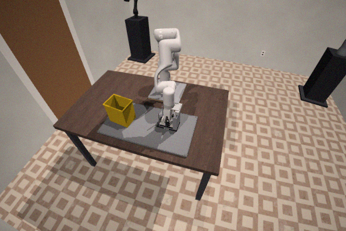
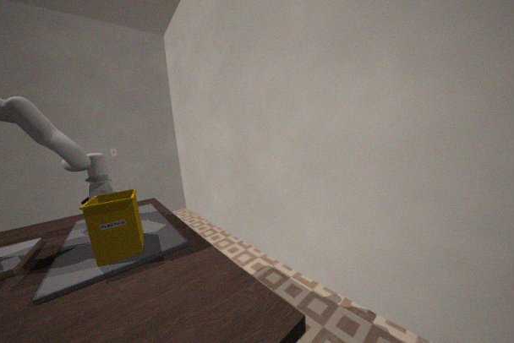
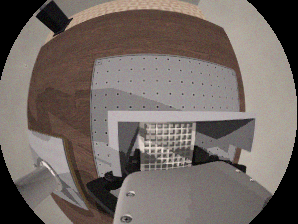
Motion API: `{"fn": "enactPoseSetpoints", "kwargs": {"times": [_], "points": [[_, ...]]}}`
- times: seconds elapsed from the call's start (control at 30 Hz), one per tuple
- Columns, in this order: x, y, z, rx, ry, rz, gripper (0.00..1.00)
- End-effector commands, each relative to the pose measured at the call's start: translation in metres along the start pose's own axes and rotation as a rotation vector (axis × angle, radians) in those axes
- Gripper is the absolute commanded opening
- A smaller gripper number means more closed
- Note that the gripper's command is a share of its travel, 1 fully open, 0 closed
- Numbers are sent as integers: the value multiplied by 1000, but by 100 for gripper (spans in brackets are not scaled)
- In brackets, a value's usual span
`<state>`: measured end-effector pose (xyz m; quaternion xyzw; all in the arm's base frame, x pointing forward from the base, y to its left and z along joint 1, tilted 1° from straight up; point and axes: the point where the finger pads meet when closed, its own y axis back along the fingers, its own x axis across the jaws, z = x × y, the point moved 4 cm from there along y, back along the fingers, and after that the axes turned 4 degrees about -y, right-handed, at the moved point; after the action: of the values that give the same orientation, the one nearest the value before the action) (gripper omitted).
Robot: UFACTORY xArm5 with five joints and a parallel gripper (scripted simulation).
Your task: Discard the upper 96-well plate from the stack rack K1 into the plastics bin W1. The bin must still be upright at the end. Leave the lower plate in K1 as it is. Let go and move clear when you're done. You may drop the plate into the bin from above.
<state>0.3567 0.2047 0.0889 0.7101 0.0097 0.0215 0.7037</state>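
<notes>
Clamped on the upper plate in rack K1, bin off to my side

My arm (image 1: 167, 61) folds down from its base at the back of the table (image 1: 207, 114), forearm near vertical, wrist pointing straight down into stack rack K1 (image 1: 177, 111), which stands on the grey mat (image 1: 148, 136) directly beneath me. My gripper (image 1: 167, 120) is closed wide across the upper 96-well plate (image 3: 166, 141), which sits in the rack's top slot right under my palm; I cannot see the lower plate. I judge the plate light, rigid and smooth-sided, so it could slip or cock if squeezed off-centre; holding its two opposite side walls near the middle seems best. The yellow plastics bin W1 (image 1: 120, 110) stands upright on the same mat, near me and apart from the rack.
</notes>
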Motion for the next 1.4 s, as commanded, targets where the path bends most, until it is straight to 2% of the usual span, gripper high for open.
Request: {"fn": "enactPoseSetpoints", "kwargs": {"times": [0.0, 0.8, 1.37], "points": [[1, 1, -1, 2, 0, 3, 0], [1, 1, -1, 2, 0, 3, 0], [1, 11, -1, 2, 0, 3, 0]]}}
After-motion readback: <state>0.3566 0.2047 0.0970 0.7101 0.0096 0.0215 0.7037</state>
